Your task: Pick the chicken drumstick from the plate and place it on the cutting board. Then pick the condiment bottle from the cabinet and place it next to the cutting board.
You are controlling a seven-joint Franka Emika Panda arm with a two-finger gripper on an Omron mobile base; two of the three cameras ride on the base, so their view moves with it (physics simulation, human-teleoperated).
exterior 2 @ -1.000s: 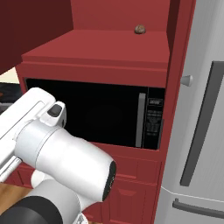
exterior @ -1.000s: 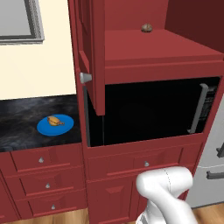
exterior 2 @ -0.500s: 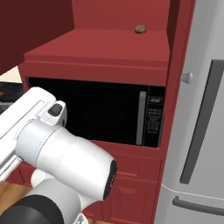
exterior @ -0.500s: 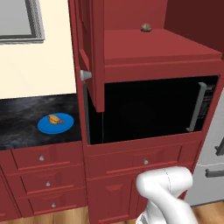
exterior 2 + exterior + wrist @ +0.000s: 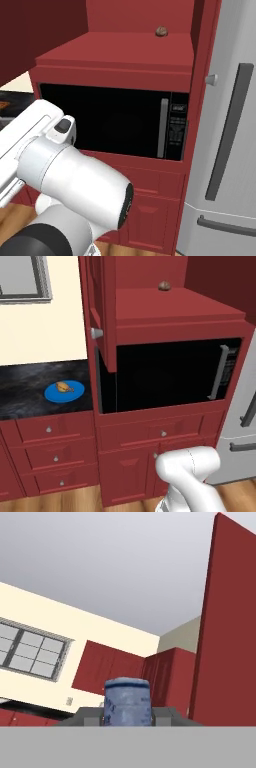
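Base creeps, both base views shift slightly; scene things unmoved. Chicken drumstick [image 5: 63, 387] lies on plate [image 5: 76, 395]: first step undone. Gripper [image 5: 127, 713] narrow, clamping grey-blue cap, likely condiment bottle [image 5: 127, 698]; placing beside cutting board left.

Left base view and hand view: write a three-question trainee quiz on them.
1. True or false: the small golden-brown chicken drumstick lies on the flat round blue plate.
2. What lies on the red shelf above the black microwave? A) small round brown lump B) glass bottle C) white cup
3. In the hand view, what is the gripper clamped on?
Key: 1 true; 2 A; 3 a blue-grey speckled cylinder.
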